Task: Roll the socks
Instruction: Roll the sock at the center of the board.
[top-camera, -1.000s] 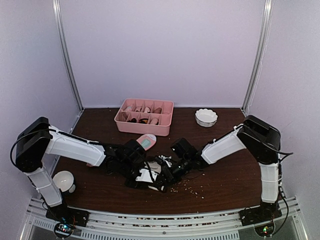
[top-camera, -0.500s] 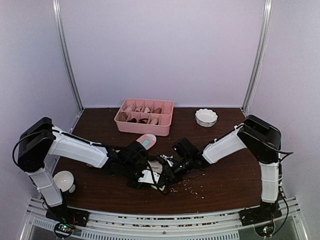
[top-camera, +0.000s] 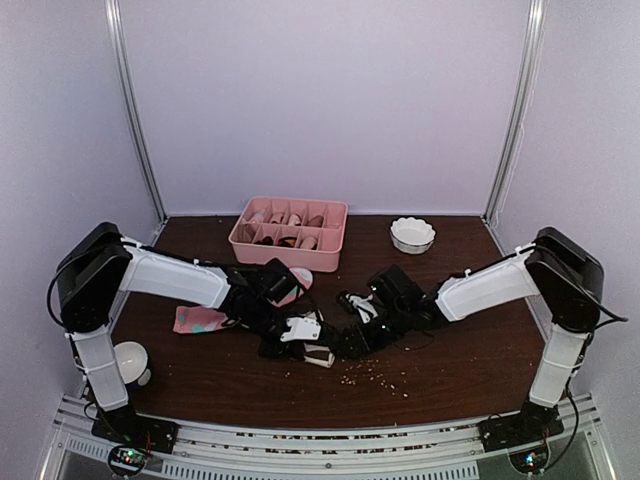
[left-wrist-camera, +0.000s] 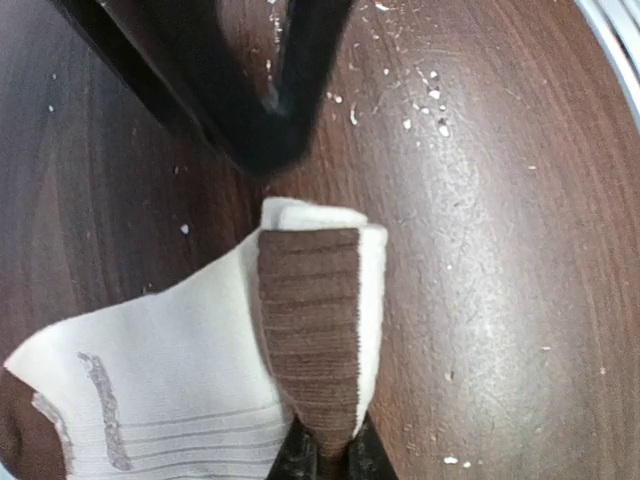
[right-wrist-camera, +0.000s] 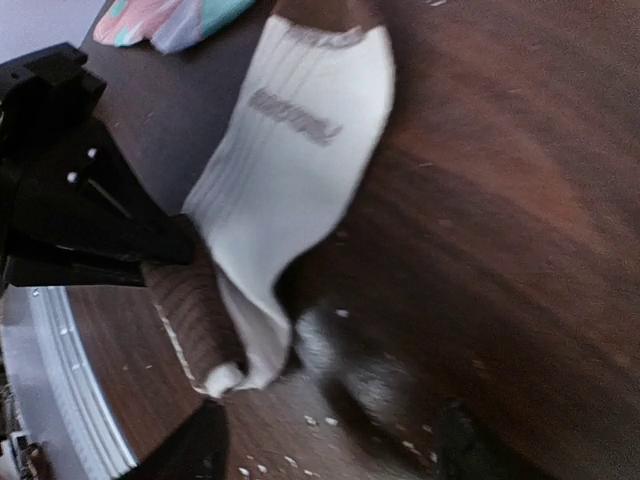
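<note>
My left gripper (left-wrist-camera: 325, 455) clenches the brown cuff of the cream sock (left-wrist-camera: 190, 340) on the table (top-camera: 470, 370), apart from its near edge. My right gripper (right-wrist-camera: 330, 445), jaws released, sits just right. The pink sock (top-camera: 200, 320) lies left, partly under my arm.

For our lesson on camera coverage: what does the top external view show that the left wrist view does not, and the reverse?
Only top external: the pink tray, white bowl and pink sock. Only left wrist: the left gripper pinching the cream sock's ribbed brown cuff. Both: the cream sock, the brown table and scattered crumbs.
</note>
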